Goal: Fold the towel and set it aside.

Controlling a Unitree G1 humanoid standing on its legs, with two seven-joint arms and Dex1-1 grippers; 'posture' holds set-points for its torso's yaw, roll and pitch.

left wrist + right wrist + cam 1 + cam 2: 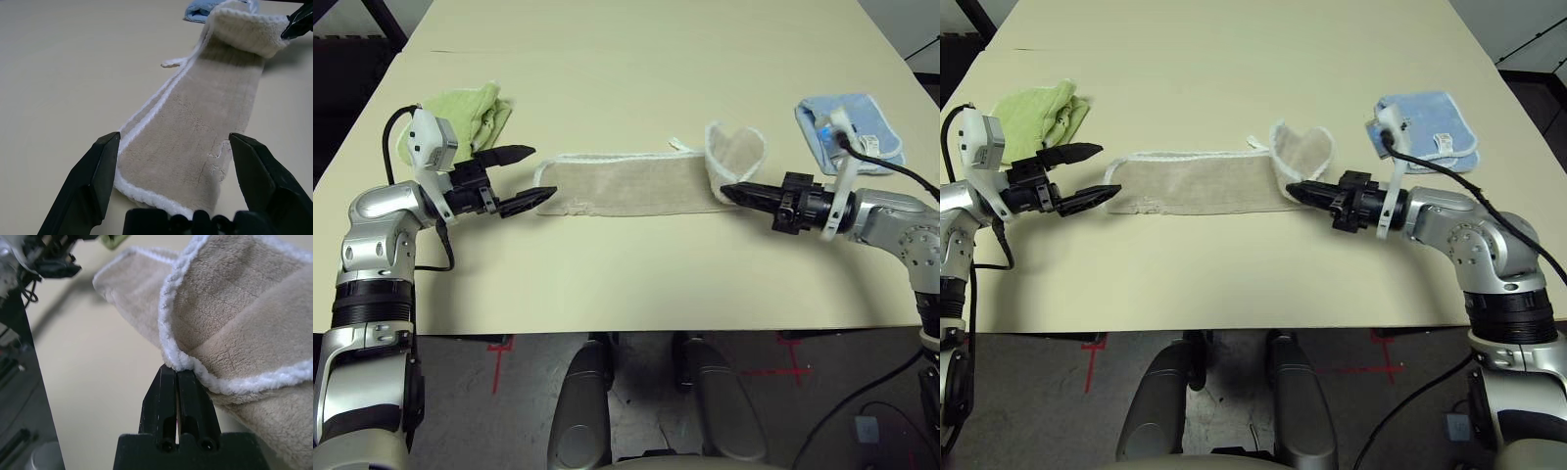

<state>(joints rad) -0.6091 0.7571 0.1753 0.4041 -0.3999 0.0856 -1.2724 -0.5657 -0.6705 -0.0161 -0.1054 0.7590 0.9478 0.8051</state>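
Table (636,284) | towel (631,182) laid as long strip at centre, 3 o'clock end lifted | right gripper (728,192) held level, pointed to 9 o'clock, pinched on that edging | left gripper (530,176) held level at 9 o'clock end, fingers spread

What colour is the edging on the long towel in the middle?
White, around the beige towel; clearest in the left wrist view.
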